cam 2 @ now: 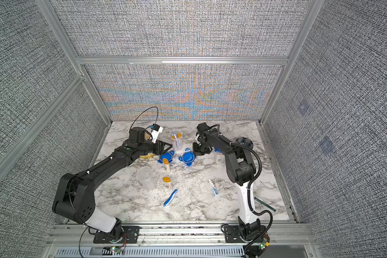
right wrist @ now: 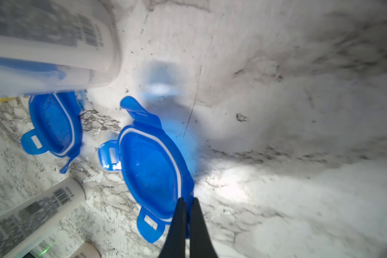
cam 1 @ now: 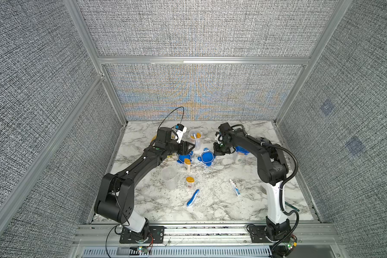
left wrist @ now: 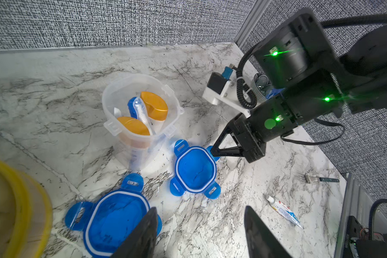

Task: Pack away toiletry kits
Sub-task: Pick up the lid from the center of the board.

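My worry is the pinch itself. The right gripper [right wrist: 187, 202] has only one thin clip tab of the blue lid [right wrist: 152, 169]. I judge that on the lift the lid may swing on that hinged tab, twist out, or drag across the marble table [left wrist: 54, 89] instead of rising. The lid also lies with its white seal ring facing up, so I expect it needs turning over before it can seat, and that puts more strain on a small hold. The jaws are pressed together on the tab with nothing else between them, and the lid rests flat.

The left gripper [left wrist: 200, 208] hangs spread and empty beside the held lid, with the second lid [left wrist: 116, 216] just to its other side. It touches nothing.

Just beside the held lid stands the filled jar [left wrist: 141, 116], open, with two orange caps and a toothbrush inside. A wide swing could tip it.

Farther out in a top view, an empty jar [cam 1: 169, 178], a loose bottle [cam 1: 187, 164] against the second lid, another bottle [cam 1: 190, 182], a folding toothbrush [cam 1: 193, 197] and a toothpaste tube [cam 1: 235, 187] wait unpacked.
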{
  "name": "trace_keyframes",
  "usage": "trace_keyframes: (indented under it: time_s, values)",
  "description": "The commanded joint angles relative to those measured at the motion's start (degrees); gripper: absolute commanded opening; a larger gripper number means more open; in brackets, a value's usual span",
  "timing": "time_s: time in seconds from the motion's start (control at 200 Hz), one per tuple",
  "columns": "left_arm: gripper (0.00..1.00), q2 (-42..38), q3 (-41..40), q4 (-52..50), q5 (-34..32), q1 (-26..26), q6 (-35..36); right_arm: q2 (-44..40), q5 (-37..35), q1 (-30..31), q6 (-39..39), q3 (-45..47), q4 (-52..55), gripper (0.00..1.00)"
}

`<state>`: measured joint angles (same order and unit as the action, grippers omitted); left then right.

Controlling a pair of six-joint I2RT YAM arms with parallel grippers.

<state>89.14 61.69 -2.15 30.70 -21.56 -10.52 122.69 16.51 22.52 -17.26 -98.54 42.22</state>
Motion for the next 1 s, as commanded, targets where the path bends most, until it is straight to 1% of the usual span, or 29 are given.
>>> trace_keyframes:
  time_s: [0.0,0.135,0.22,0.3,0.39,0.425,0.555,0.671,0.756,0.886,0.996]
  values:
    - [0.58,-0.40,1.23,0.44,-0.85,0.03,2.23,-3.52,-1.83,-0.02,1.30,0.95,1.49,0.00]
    - [0.59,-0.08,3.34,2.92,0.82,0.03,6.09,-11.79,-4.57,-0.11,3.15,3.78,2.15,0.00]
    - [0.70,-0.11,3.87,6.50,1.37,0.03,9.52,-17.42,-6.16,-0.09,6.55,4.69,1.47,0.00]
    - [0.80,0.21,4.24,9.91,1.85,0.11,12.85,-22.43,-6.20,-0.03,11.32,6.01,-1.94,0.00]
    - [0.84,1.43,5.79,12.20,6.48,0.38,17.61,-27.08,-4.72,-0.08,17.37,8.81,-9.06,0.00]
    - [0.85,1.93,6.58,12.90,8.06,0.47,19.17,-28.47,-2.91,-0.04,20.23,10.00,-11.84,0.00]
    - [0.85,4.24,9.68,14.75,13.14,0.64,23.54,-31.82,2.57,-0.04,30.55,12.20,-19.07,0.00]
    - [0.85,6.41,12.79,14.63,18.90,0.73,24.93,-32.83,8.21,-0.33,38.74,11.98,-20.65,0.00]
    - [0.84,6.92,13.54,14.96,22.69,0.74,25.00,-32.81,11.09,-0.65,40.82,11.43,-22.45,0.00]
    - [0.83,7.14,14.24,13.01,21.76,0.82,27.07,-31.86,17.44,-1.86,43.11,10.55,-24.50,0.00]
    - [0.78,8.33,16.43,7.84,24.01,0.85,29.66,-30.71,23.21,-3.31,44.54,10.24,-27.29,0.00]
